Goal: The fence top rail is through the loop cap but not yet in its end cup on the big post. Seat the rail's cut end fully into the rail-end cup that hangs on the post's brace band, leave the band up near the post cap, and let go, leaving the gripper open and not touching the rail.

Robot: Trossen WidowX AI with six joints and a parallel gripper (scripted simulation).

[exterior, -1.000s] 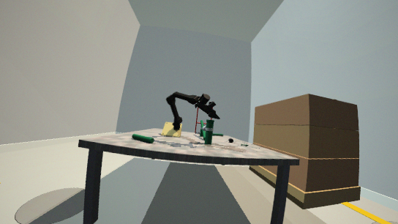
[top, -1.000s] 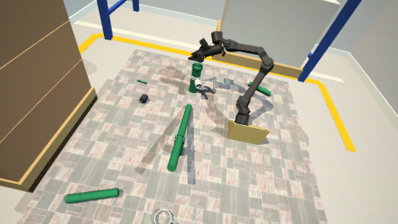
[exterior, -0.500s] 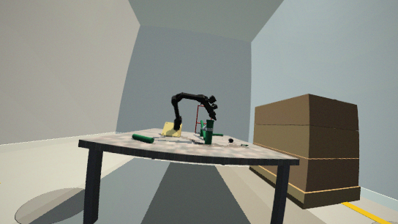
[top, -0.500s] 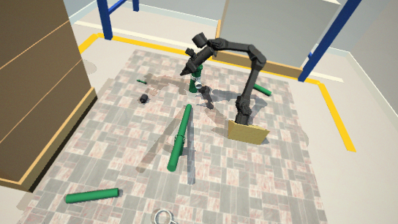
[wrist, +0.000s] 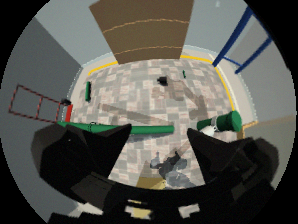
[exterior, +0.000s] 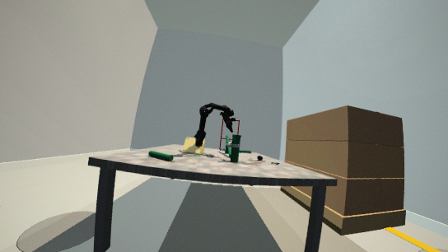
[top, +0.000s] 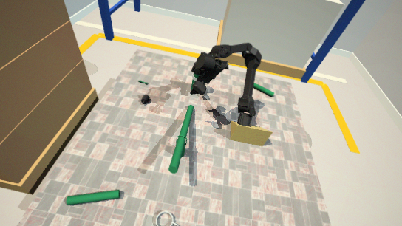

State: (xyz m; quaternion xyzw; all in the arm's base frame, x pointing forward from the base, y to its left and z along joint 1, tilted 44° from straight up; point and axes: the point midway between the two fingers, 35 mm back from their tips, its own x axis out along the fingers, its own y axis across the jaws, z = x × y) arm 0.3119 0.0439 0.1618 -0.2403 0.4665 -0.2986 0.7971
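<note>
The green rail (top: 187, 120) (wrist: 152, 129) slants up through the dark loop cap (top: 177, 139). Its cut end is short of the pale rail-end cup (wrist: 208, 131), with a gap between them. The cup hangs on the brace band of the big green post (top: 195, 76) (exterior: 235, 154) (wrist: 233, 121), which is upright and mostly hidden by my arm in the top view. My gripper (top: 198, 91) (exterior: 231, 130) (wrist: 160, 128) is open and empty, pointing down. In the wrist view the rail's end shows between the fingertips; their height above it is hard to tell.
Loose green tubes (top: 93, 197) (top: 264, 89) (exterior: 161, 156) (wrist: 88, 91) lie on the mat. A small black part (top: 145, 99) (exterior: 259, 157) (wrist: 162, 80) and a small green piece (top: 142, 82) (wrist: 184, 74) lie beyond the post. A yellow board (top: 245, 135) (exterior: 188, 145) stands by my base.
</note>
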